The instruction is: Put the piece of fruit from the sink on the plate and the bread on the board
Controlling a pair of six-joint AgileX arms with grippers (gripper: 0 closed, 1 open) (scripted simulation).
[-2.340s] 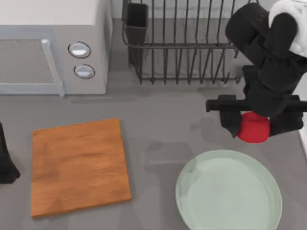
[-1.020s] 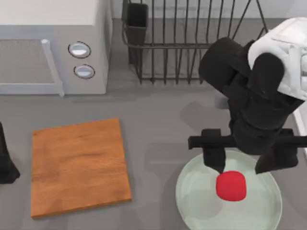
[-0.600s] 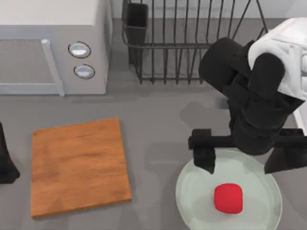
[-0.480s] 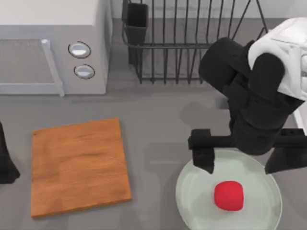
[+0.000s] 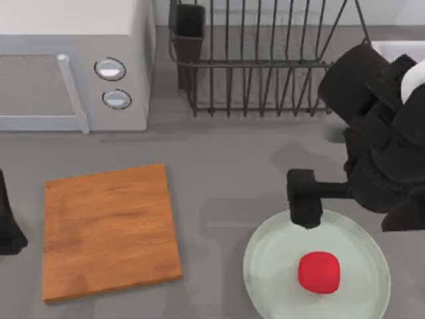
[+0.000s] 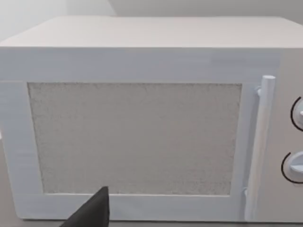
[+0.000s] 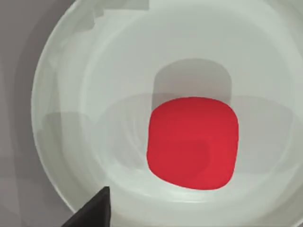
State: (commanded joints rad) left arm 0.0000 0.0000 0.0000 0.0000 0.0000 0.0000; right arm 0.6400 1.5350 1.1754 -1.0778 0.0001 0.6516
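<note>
Fruit — small, round, bright red — lies on the plate, right gripper spread above

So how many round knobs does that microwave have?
2. Both sit on the microwave's front panel, right of its door handle: the upper knob and the lower knob just beneath it. The left wrist view catches their edges too.

1 fruit, 1 plate, 1 board
</note>
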